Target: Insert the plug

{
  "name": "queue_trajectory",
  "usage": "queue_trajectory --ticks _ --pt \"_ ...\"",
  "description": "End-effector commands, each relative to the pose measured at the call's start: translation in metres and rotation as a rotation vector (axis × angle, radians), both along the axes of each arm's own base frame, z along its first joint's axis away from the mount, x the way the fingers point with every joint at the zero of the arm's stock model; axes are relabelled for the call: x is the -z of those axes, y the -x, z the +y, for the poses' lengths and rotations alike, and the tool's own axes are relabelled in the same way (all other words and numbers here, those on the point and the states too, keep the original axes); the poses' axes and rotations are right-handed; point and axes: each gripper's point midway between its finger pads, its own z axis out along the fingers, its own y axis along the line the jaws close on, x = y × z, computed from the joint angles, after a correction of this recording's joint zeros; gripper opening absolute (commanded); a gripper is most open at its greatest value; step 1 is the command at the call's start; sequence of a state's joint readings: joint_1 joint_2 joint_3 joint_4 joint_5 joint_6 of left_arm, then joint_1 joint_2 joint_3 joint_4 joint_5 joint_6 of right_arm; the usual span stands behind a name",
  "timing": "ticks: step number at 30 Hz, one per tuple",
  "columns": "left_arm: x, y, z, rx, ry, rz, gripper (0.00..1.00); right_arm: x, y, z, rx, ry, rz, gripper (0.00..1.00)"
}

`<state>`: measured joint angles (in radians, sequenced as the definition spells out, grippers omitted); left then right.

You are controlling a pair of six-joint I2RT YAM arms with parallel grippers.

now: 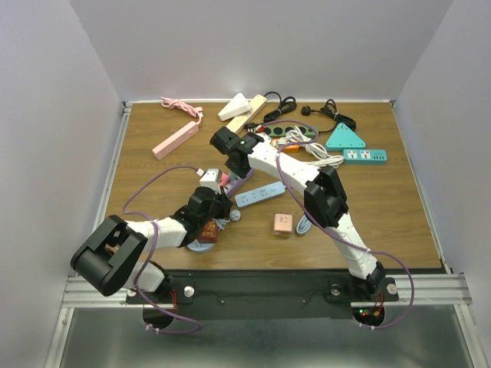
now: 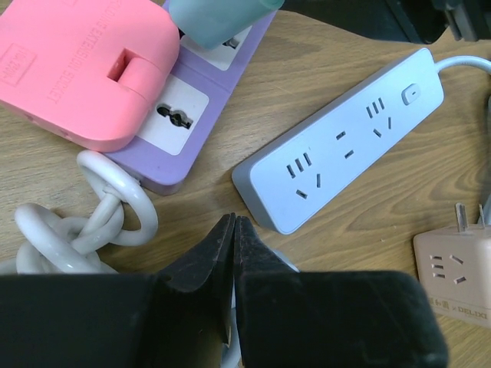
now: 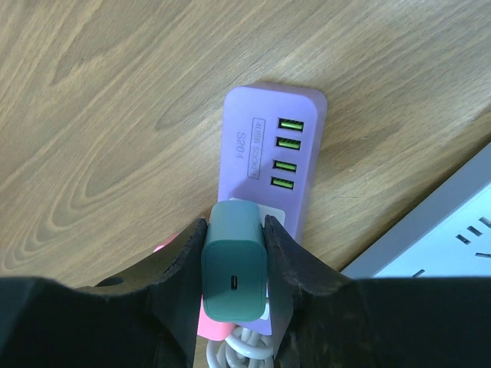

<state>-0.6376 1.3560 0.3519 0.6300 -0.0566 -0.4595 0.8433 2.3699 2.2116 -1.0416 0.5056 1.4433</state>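
Observation:
My right gripper [image 3: 235, 224] is shut on a teal charger plug [image 3: 234, 268], its USB-C port facing the camera. The plug stands over a white socket panel of the purple power strip [image 3: 268, 146], which has several green USB ports. In the left wrist view the plug [image 2: 219, 19] sits against the strip's [image 2: 184, 115] far socket; its prongs are hidden. My left gripper [image 2: 232, 220] is shut, low over the table just short of the strip's near end. In the top view both grippers, right [image 1: 230, 151] and left [image 1: 217, 205], meet at the strip [image 1: 239, 184].
A pink adapter [image 2: 84, 69] lies on the strip's left part, a coiled white cable [image 2: 100, 222] beside it. A pale blue strip [image 2: 345, 138] and a peach cube adapter [image 2: 456, 287] lie to the right. More strips, a teal triangle [image 1: 345, 138] and cables crowd the far table.

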Motion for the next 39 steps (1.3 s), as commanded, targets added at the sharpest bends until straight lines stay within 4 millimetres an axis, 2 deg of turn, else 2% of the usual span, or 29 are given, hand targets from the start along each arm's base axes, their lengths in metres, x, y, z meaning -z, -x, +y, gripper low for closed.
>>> queue_trajectory --ticks 1,4,5,6,7,9,13,15,17,21,27,31,39 --pt "-0.003 0.000 -0.005 0.025 0.005 -0.023 0.14 0.032 0.024 -0.030 -0.013 0.170 0.089 0.00" --pt "-0.011 -0.002 -0.005 0.026 0.006 -0.050 0.15 0.013 0.022 -0.033 -0.043 0.179 0.058 0.00" --pt "-0.020 -0.005 -0.006 0.024 0.016 -0.070 0.18 0.008 0.023 -0.035 -0.049 0.181 0.051 0.00" --pt "-0.024 -0.006 -0.006 0.026 0.015 -0.081 0.23 0.007 0.025 -0.038 -0.061 0.193 0.054 0.00" --pt "-0.035 -0.007 -0.006 0.023 0.025 -0.103 0.38 -0.003 0.024 -0.037 -0.068 0.180 0.036 0.00" --pt "-0.046 -0.010 -0.005 0.013 0.033 -0.135 0.55 -0.007 0.025 -0.038 -0.087 0.180 0.031 0.00" --pt "-0.079 -0.017 0.001 -0.019 0.044 -0.223 0.68 -0.022 0.024 -0.037 -0.122 0.177 0.011 0.00" --pt "-0.088 -0.020 0.005 -0.041 0.041 -0.254 0.72 -0.033 0.023 -0.038 -0.141 0.180 -0.011 0.00" --pt "-0.095 -0.023 0.010 -0.066 0.031 -0.282 0.74 -0.036 0.025 -0.043 -0.145 0.193 -0.015 0.00" --pt "-0.099 -0.029 0.008 -0.059 0.006 -0.306 0.75 -0.056 0.028 -0.049 -0.164 0.181 -0.046 0.01" --pt "-0.123 -0.020 -0.023 0.015 -0.006 -0.425 0.76 -0.081 0.030 -0.051 -0.209 0.132 -0.077 0.00" --pt "-0.145 -0.018 -0.041 0.037 0.000 -0.493 0.76 -0.098 0.041 -0.049 -0.259 0.074 -0.075 0.00" --pt "-0.159 -0.031 -0.050 -0.019 -0.016 -0.520 0.77 -0.106 0.055 -0.038 -0.328 -0.009 -0.056 0.00"
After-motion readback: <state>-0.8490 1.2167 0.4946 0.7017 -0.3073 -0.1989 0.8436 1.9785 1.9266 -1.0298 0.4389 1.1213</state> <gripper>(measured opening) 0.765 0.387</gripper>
